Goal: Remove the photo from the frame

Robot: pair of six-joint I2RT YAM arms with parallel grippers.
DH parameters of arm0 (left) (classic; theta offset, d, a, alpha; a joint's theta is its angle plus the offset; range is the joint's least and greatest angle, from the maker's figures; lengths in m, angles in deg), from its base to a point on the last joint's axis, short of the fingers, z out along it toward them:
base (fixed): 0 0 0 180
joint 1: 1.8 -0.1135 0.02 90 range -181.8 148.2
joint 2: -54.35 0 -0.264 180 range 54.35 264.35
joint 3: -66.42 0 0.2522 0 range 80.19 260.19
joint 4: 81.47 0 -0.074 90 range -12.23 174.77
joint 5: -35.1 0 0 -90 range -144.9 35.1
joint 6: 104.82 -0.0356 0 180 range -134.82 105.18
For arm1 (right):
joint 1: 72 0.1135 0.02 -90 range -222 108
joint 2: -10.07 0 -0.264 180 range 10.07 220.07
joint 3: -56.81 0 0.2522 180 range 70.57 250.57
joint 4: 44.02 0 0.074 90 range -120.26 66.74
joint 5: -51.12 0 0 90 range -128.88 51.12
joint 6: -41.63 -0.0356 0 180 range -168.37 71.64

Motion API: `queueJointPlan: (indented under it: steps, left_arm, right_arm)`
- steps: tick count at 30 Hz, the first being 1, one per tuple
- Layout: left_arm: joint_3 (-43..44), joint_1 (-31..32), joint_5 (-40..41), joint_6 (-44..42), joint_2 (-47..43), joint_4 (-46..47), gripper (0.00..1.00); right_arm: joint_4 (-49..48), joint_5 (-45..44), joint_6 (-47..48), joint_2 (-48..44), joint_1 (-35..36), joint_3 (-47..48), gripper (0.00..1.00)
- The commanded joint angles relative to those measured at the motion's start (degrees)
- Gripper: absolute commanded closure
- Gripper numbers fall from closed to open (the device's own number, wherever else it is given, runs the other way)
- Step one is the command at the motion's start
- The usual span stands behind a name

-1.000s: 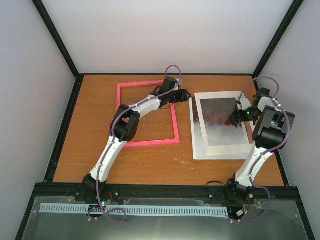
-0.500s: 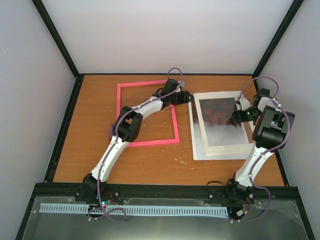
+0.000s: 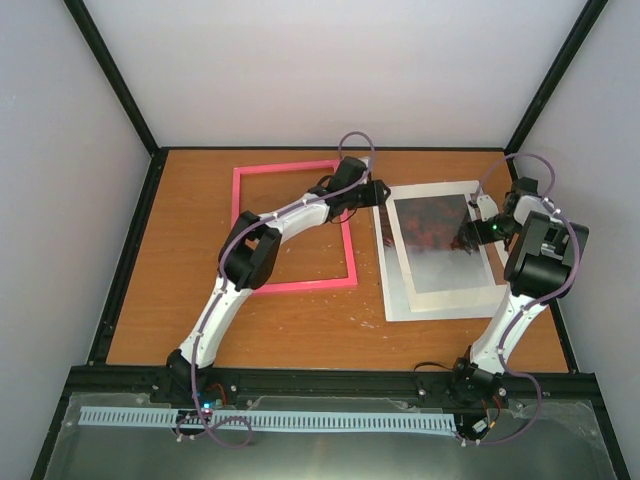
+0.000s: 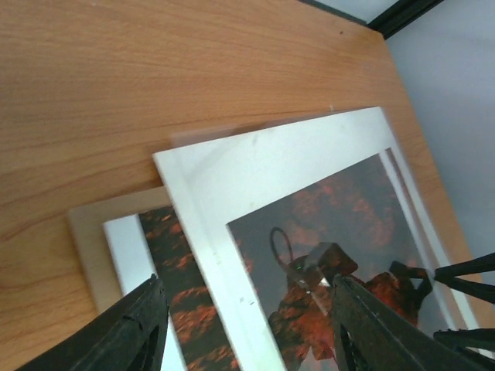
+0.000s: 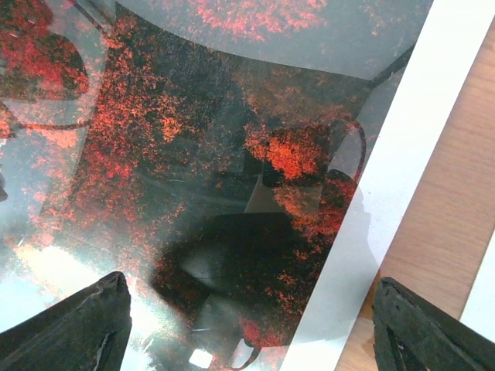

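Hidden: photo (image 3: 430, 225) lies partly under white mat (image 4: 232, 178), glare blurs its surface; brown board (image 4: 83, 232) shows only a corner | Photo: in stack just right of frame (image 3: 292, 286) | Frame: flat, bare desk (image 3: 190, 310) showing through its opening | Left hand (image 3: 376, 192): fingers apart over stack corner, gripping nothing | Right hand (image 3: 466, 238): spread wide above photo, gripping nothing

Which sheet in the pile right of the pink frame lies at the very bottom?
The tan board: only its corner pokes out in the left wrist view, beneath the photo and the white mat skewed on top.
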Motion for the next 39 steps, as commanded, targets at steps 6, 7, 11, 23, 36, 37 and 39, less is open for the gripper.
queueJointPlan:
  steps: [6,7,11,23,36,37,39]
  left_arm:
    - [6.03,-0.21,-1.07,1.25,2.56,-4.01,0.42]
    - [6.11,-0.21,-0.38,1.54,2.76,-4.95,0.42]
    - [4.01,-0.29,4.03,2.96,1.92,-6.77,0.42]
    - [0.96,-0.76,7.54,5.18,0.94,-7.24,0.41]
    - [2.81,-0.92,2.10,5.09,3.49,-6.15,0.41]
    - [2.81,-0.92,2.23,5.25,3.51,-6.33,0.41]
    - [2.72,-0.95,2.08,5.44,3.67,-6.37,0.41]
  right_arm:
    - [4.90,4.17,1.37,2.39,2.79,-4.48,0.19]
    - [4.73,4.09,1.18,2.39,2.82,-4.57,0.19]
    - [4.20,3.44,0.71,2.46,2.82,-4.54,0.19]
    - [4.23,3.68,0.73,3.17,2.82,-4.43,0.19]
    - [4.19,3.63,0.93,3.79,2.82,-4.42,0.20]
    - [4.11,3.66,0.89,3.87,2.82,-4.49,0.20]
    - [4.06,3.67,0.91,3.96,2.82,-4.60,0.20]
